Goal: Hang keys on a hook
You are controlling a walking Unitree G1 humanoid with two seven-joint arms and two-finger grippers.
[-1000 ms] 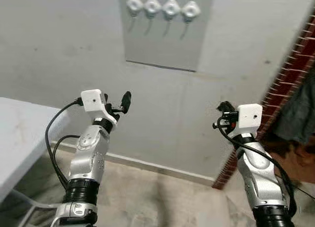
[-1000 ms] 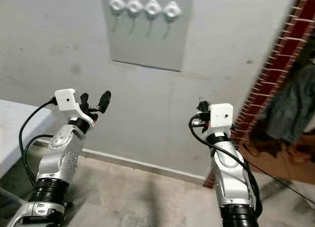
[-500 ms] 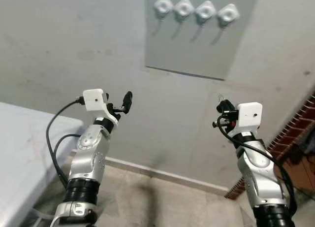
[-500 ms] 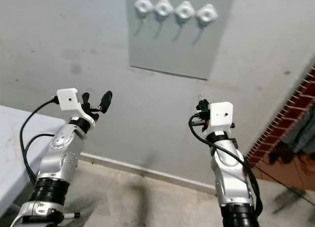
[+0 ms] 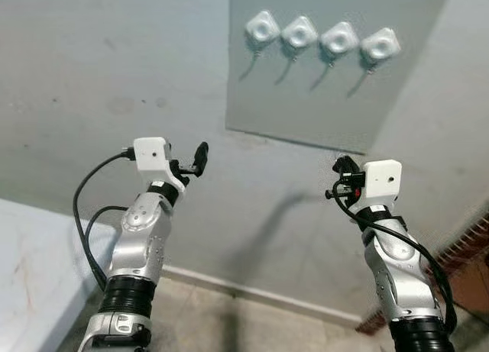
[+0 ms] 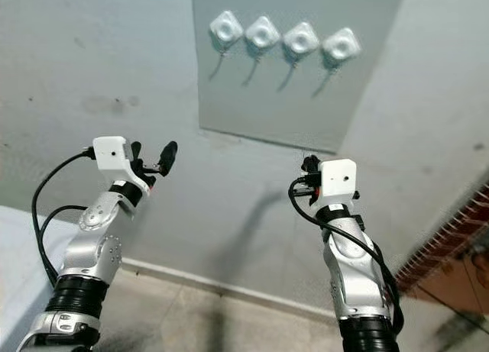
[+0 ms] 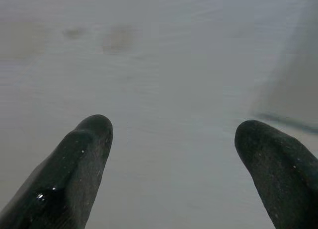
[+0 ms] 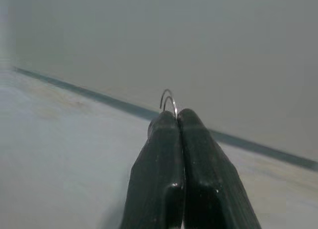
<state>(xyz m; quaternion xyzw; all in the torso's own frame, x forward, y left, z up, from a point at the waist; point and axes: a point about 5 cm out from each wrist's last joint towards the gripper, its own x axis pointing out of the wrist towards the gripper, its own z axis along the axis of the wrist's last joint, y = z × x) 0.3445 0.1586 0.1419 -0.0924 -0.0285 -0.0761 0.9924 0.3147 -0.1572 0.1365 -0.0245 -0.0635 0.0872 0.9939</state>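
Facing the grey wall more squarely than a second ago, the head camera has turned left: the red brick edge has slid nearly out of frame. Four white plastic hooks (image 5: pixel 321 37) sit lower in view. Right gripper (image 8: pixel 176 114), below the grey panel (image 5: pixel 328 85), is closed on a thin wire key ring (image 8: pixel 168 100). Left gripper (image 7: pixel 174 134) is raised, spread wide, empty. No legible writing.
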